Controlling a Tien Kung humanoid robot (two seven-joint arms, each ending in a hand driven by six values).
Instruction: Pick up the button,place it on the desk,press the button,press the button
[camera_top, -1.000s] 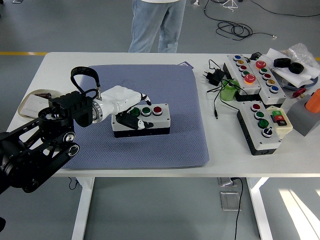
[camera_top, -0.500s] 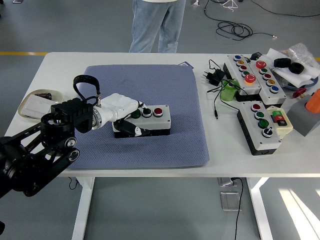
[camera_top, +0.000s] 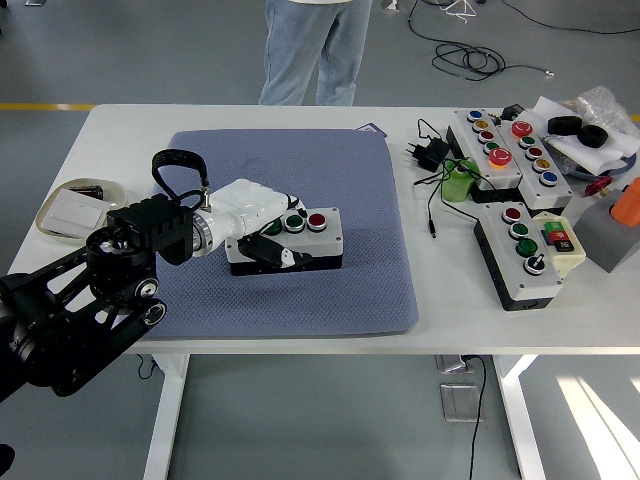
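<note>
A grey three-button box (camera_top: 300, 240) with a black base lies on the blue mat (camera_top: 330, 170), left of the table's middle. A green button (camera_top: 293, 222) and a red button (camera_top: 316, 220) show on its top. My left hand (camera_top: 268, 228), white on a black arm, lies over the box's left end. Its fingers (camera_top: 275, 210) reach over the top and hide most of the leftmost button. The thumb sits against the box's front face. The hand does not lift the box. My right arm is out of view.
A shallow dish (camera_top: 70, 205) sits at the table's left edge. Several more button boxes (camera_top: 522, 255) (camera_top: 500, 148), a power adapter with cables (camera_top: 430, 152), a green object (camera_top: 460, 183) and clutter fill the right side. A person (camera_top: 305, 50) stands at the far side.
My left arm and hand have shifted right, sliding further over the box's left end toward the middle green button. The box has stayed in place on the mat.
</note>
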